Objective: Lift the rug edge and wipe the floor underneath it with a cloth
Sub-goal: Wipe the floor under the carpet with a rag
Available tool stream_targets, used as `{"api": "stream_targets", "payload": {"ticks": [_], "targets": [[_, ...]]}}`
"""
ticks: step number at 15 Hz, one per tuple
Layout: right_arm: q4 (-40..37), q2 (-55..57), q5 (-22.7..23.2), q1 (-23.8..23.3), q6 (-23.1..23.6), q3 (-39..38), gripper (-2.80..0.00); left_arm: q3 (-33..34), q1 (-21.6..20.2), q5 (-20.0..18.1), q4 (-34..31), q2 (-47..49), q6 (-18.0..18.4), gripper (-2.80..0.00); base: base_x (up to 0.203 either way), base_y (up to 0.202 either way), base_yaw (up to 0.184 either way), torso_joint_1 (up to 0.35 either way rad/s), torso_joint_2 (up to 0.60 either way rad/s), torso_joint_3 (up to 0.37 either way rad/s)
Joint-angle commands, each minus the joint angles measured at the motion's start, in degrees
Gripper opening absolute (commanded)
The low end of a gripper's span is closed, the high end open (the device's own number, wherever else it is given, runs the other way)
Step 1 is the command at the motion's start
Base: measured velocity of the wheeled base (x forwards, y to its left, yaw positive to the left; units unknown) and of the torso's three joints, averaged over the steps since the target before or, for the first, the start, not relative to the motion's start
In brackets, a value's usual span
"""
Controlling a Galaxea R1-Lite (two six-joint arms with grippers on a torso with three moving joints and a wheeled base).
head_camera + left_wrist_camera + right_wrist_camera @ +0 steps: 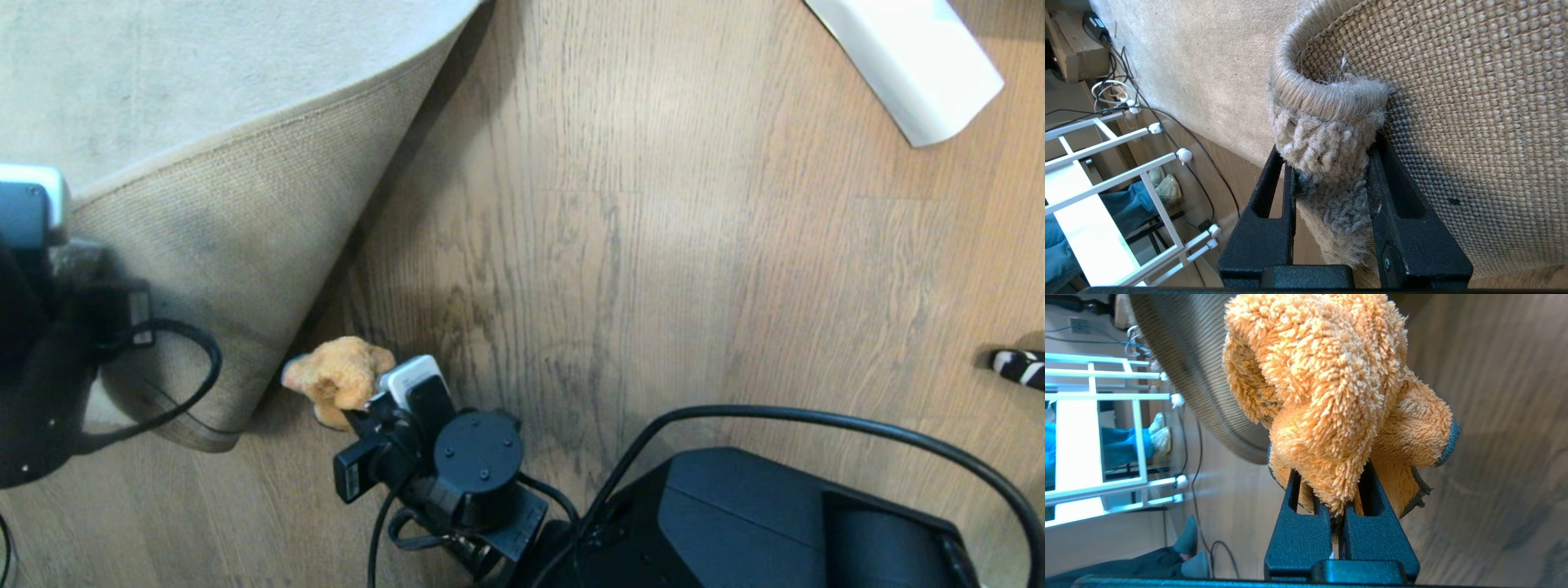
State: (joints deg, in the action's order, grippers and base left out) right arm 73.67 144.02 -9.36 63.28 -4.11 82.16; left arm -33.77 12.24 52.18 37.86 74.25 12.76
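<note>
Rug edge folded back on itself, tan woven backing up, its corner pinched between the fingers of the left hand at the left of the head view. The pale pile crushes where the jaws bite, while the backing looks coarse and fairly stiff. Judgement: a heavy, floppy sheet that sags from a single hold, so the bound corner is the right place to take it, and a loose grip could let it slide out.

Cloth, orange-tan and fuzzy with dark trim, bunched into a wad and clamped tight in the closed right hand. It sits just beside the lower tip of the folded rug, over the floor; whether it touches the planks cannot be told. Judgement: light, soft, compressible, will drag rather than slip on the wood.

Bared planks run from the fold line toward the robot, with dark grain streaks.

Count: one rug, one cloth, two hands, both gripping. One white rolled sheet lies well apart at the far right of the floor.
</note>
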Motion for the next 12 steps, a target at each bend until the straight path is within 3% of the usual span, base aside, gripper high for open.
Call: {"api": "stream_targets", "payload": {"ticks": [1, 12], "targets": [[0.4, 0.0, 0.0, -0.8, 0.0, 0.0, -2.80, 0.1, 0.0, 0.3, 0.3, -0.1, 0.1, -2.80, 0.000, 0.000, 0.000, 0.000, 0.00, 0.000], [0.6, 1.5, 0.1, -11.4, 1.1, 0.5, -2.80, 1.8, 0.0, 0.3, 0.0, -1.4, 0.1, -2.80, 0.000, 0.000, 0.000, 0.000, 0.00, 0.000]]}}
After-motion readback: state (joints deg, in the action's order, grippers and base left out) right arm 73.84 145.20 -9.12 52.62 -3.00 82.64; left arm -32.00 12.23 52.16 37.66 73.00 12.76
